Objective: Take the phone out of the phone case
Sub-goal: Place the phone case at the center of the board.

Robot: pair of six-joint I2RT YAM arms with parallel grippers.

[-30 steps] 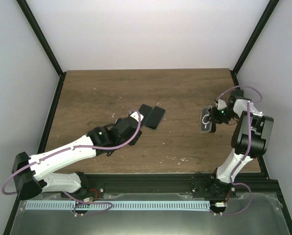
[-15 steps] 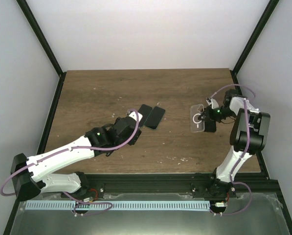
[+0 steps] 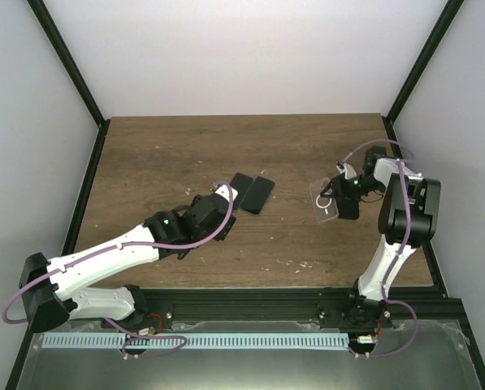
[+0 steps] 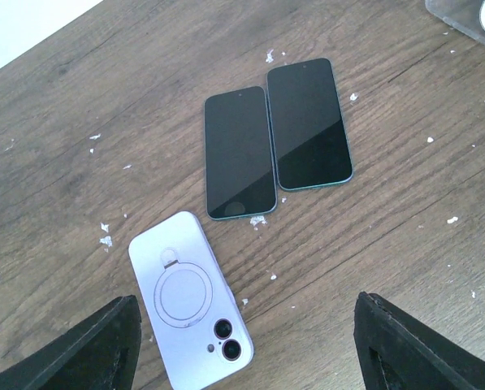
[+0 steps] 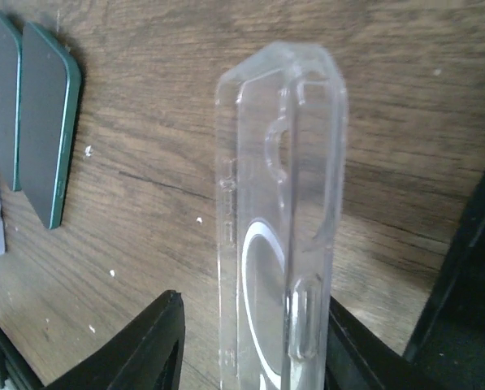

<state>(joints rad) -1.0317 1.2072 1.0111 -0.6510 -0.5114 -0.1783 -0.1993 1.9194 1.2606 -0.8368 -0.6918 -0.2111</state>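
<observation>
Lets go of a clear case (image 5: 279, 219) edge-on in the right gripper (image 5: 250, 349), fingers opening around its lower end. Nothing inside it: ring and camera cut-out seen straight through the plastic. It is tilted over the table (image 3: 185, 146), right of centre.

Hovers the left gripper (image 4: 250, 357) with fingers spread wide, touching nothing. Just ahead of them, a lilac phone case (image 4: 189, 296) flat on the wood, back up, ring stand and two dark lenses showing, phone apparently inside. Farther out, a smaller dark phone (image 4: 240, 153) and a green-edged phone (image 4: 309, 123) side by side, screens up, almost touching, apart from the lilac one.
</observation>
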